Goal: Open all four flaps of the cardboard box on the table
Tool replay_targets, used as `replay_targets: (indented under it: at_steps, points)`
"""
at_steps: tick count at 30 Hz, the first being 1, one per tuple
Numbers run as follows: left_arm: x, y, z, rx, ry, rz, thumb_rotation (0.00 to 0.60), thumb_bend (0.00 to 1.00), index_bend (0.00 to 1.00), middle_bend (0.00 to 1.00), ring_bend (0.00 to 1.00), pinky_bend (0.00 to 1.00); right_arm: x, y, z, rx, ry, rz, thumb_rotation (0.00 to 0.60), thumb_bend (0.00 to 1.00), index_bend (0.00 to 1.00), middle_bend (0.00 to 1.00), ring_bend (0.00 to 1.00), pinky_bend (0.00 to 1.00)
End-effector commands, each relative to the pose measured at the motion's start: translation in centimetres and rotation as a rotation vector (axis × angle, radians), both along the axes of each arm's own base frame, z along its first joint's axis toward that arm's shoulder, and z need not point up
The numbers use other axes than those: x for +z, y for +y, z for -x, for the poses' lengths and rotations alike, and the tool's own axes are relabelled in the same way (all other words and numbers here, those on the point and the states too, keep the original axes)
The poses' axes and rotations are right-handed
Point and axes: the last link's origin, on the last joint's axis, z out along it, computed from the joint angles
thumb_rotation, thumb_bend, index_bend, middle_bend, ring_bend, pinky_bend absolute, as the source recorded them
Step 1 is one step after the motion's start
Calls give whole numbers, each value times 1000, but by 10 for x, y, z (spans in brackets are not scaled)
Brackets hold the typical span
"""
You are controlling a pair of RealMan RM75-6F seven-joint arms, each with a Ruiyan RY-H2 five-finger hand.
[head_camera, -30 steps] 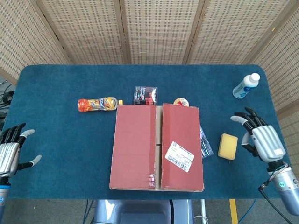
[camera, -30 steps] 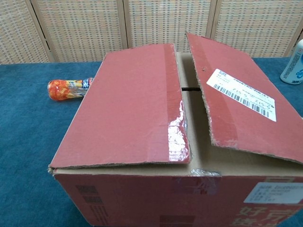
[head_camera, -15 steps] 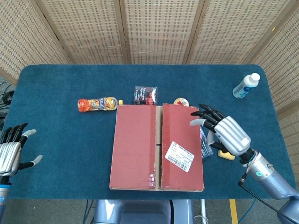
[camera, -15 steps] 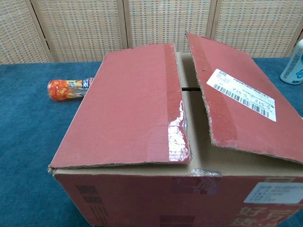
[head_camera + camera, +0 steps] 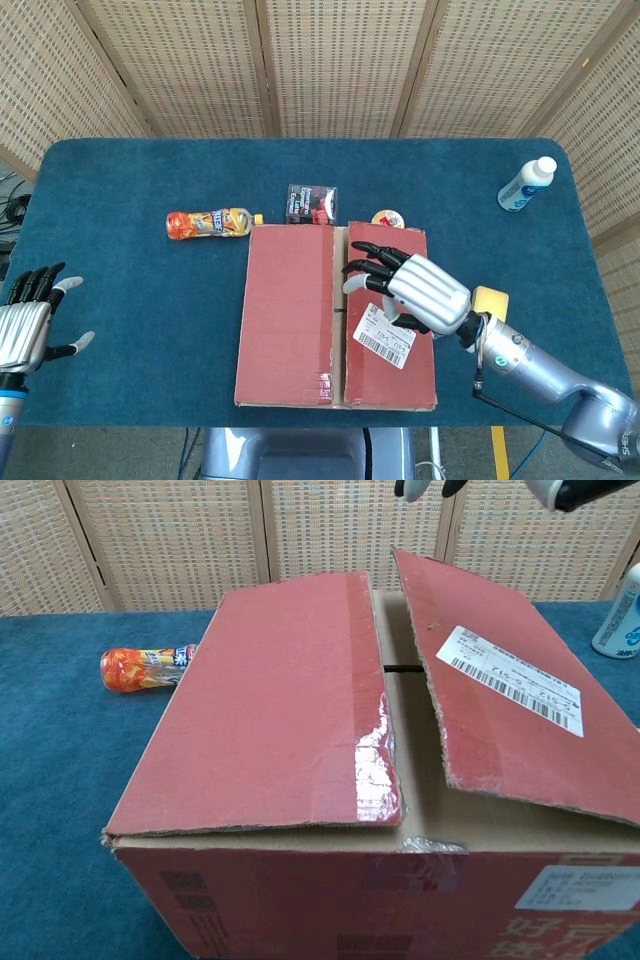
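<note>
Right hand (image 5: 415, 293) hovers with fingers spread and holding nothing above the cardboard box (image 5: 336, 315), over the right top flap (image 5: 388, 310) near the centre seam; the chest view catches only its fingertips at the top edge. That flap stands slightly raised, the left flap (image 5: 287, 312) lies nearly flat, so I judge no flap opened yet and all four remain. The box sits at the tabletop's near edge, around its middle. Behind it lie an orange bottle (image 5: 208, 223) and a dark packet (image 5: 312, 203); a white bottle (image 5: 526, 184) stands toward the far right corner. Left hand (image 5: 27, 325) waits open off the left edge.
</note>
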Motion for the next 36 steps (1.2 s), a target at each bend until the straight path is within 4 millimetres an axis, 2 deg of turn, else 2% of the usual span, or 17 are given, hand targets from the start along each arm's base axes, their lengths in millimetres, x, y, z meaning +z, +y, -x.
replay_targets:
  at_steps: [1, 10, 16, 36]
  points:
    - [0, 1, 0, 4, 1, 3, 507, 213, 206, 75, 60, 36, -8, 0, -4, 22, 24, -13, 600, 1000, 317, 253, 38, 192]
    - [1, 1, 3, 18, -1, 1, 509, 214, 206, 75, 56, 36, -27, -4, -7, 67, 106, 2, 600, 1000, 320, 257, 38, 184]
    - [1, 0, 6, 30, -6, 3, 508, 213, 206, 75, 53, 36, -36, -8, -2, 77, 158, 40, 600, 1000, 326, 262, 38, 181]
    - [2, -1, 8, 42, -29, 26, 510, 213, 206, 70, 49, 36, -46, -9, 11, 89, 228, 90, 600, 1000, 354, 285, 39, 173]
